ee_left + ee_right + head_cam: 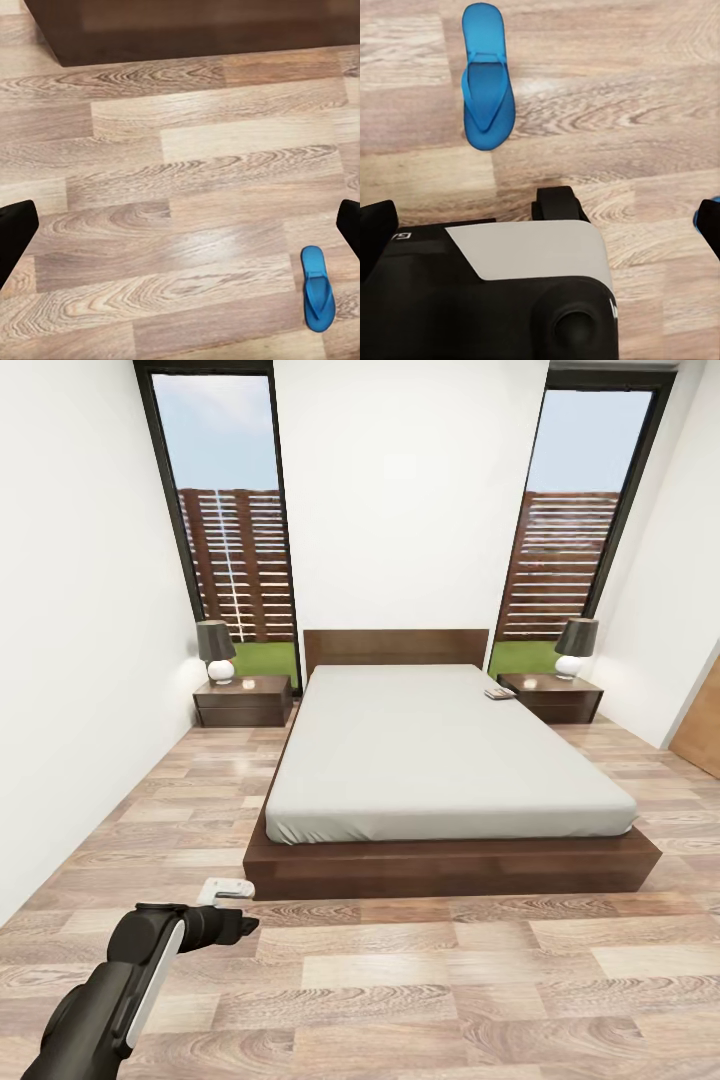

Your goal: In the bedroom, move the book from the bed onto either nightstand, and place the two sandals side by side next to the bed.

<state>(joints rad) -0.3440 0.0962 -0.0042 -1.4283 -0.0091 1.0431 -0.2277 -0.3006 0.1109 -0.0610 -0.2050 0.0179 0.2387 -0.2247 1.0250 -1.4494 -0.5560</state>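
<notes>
Head view — book (498, 693) on bed (440, 760)

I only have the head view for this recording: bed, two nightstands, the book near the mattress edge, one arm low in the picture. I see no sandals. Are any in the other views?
Observer: Yes. The left wrist view has a blue sandal lying on the plank floor.
Operator: And the other one?
Observer: The right wrist view shows a flat sandal on the floor too. I cannot tell whether it is the same one.
Operator: Is the left gripper holding anything?
Observer: No. The left gripper is open, with bare floor between its fingers.
</notes>
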